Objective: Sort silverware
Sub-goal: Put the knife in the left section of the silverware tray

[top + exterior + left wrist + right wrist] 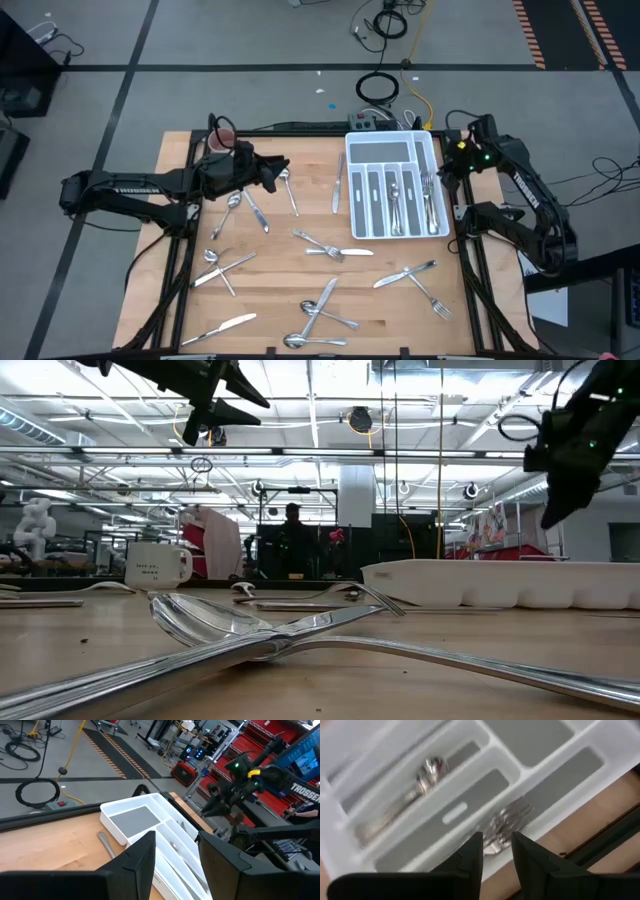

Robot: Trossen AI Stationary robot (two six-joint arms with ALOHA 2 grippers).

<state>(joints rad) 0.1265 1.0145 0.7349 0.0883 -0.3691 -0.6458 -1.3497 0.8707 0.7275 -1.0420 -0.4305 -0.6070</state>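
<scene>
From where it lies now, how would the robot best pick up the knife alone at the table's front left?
Probably by the middle of the knife, coming straight down from above. It lies flat on the table and on a slant, nothing touching it, so the fingers would straddle its narrow width, turned crosswise to its length.

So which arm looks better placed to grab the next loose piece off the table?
Probably the left: its gripper hangs open right by a spoon and other loose pieces. The right gripper is at the tray's right edge.
</scene>
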